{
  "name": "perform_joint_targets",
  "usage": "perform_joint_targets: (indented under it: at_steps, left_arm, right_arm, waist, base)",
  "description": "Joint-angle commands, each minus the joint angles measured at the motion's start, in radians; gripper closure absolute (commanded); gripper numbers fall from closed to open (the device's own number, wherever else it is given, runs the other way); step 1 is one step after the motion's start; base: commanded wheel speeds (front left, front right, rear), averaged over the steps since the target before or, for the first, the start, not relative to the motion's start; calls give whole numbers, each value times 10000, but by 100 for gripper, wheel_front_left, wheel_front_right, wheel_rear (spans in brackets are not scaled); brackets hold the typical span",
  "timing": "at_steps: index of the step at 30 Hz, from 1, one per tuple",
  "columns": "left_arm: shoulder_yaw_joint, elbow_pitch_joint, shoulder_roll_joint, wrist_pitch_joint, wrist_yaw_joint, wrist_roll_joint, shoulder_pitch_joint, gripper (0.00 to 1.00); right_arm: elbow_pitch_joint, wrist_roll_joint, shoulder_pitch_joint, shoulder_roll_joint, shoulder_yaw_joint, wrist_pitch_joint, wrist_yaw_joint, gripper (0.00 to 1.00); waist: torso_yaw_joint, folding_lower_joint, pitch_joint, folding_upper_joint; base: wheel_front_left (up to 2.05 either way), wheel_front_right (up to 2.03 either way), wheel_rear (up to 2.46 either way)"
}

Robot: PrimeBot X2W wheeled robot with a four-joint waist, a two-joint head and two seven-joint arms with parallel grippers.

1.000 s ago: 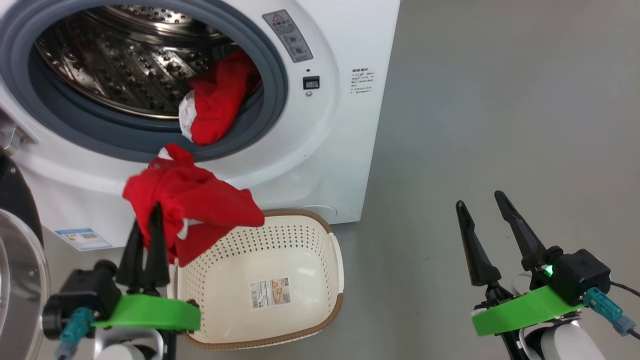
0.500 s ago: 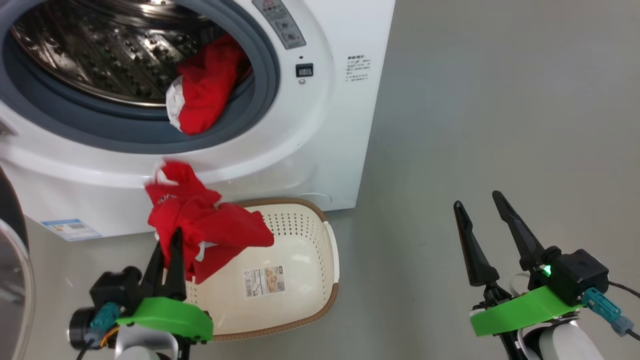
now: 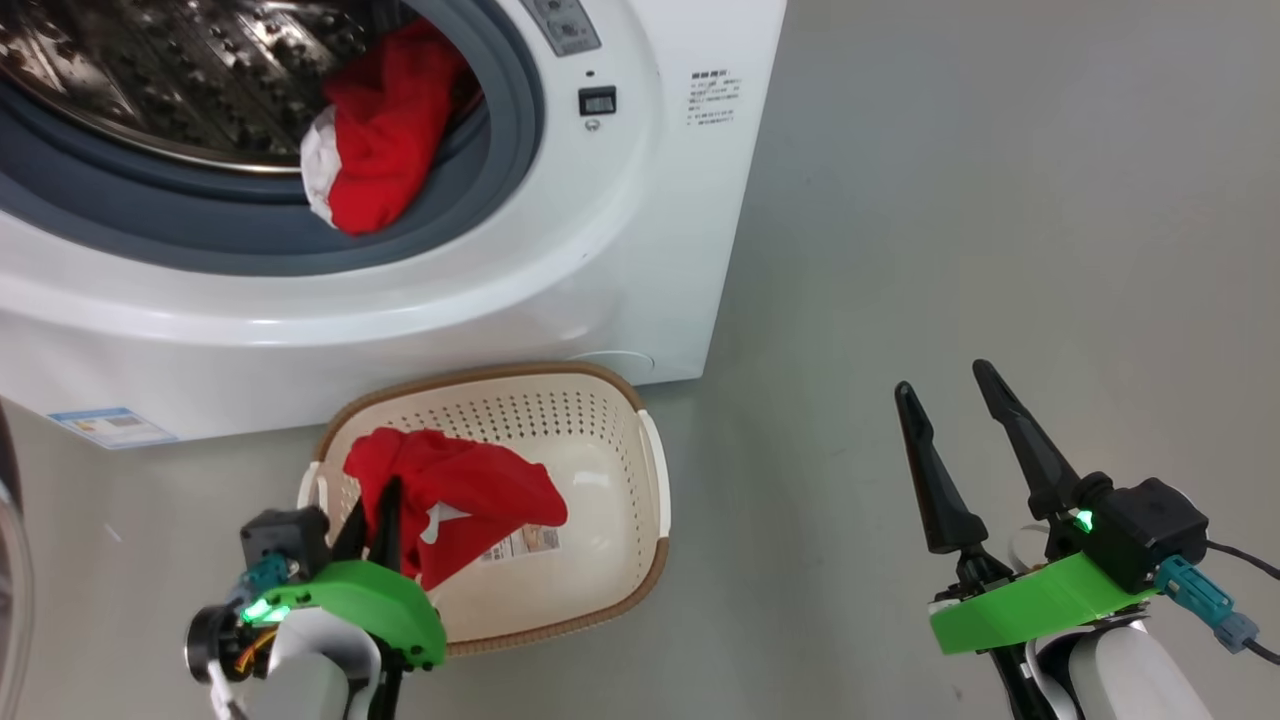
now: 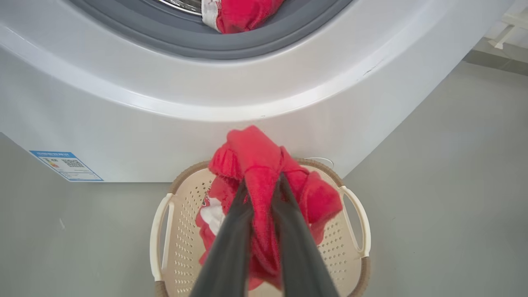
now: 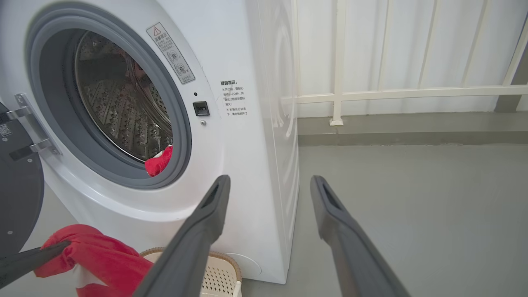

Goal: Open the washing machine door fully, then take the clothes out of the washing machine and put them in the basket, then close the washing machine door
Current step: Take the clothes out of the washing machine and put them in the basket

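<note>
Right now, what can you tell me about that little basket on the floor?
The basket is cream-white perforated plastic, a rounded rectangle with a brown woven-look rim and white side handles. It stands upright on the grey floor before the washing machine. A paper sticker on its bottom is partly hidden by a red garment that the left gripper holds into it.

two red garments, one basket, one washing machine, and two grippers.

Grey floor carries 2 things: white washing machine, and cream basket just in front, maybe touching its base
</note>
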Motion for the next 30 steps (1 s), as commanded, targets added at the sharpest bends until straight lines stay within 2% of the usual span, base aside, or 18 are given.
perform_joint_targets:
  at_steps: [1,9,18,30]
  left_arm:
    - [222,288,171,-57,-100,-93,-484,100]
    - [155,2348,183,490,-387,-312,-1776,100]
    - [256,3835,363,991,-684,-624,-2795,100]
    - [77,4716,436,2003,-847,-761,-3583,100]
  right_arm:
    - [-195,-19,-277,-20,262,-63,48,0]
    - [-222,26,-522,-20,269,-63,48,0]
    - [-440,134,-904,-20,367,-63,48,0]
    - [-518,204,-1252,-20,485,-63,48,0]
  waist:
    - [-83,0,204,0]
    - [-301,0,943,0]
    - [-540,0,1874,0]
    - [-735,0,2621,0]
  base:
    - [0,0,0]
    - [0,0,0]
    - [0,0,0]
    - [0,0,0]
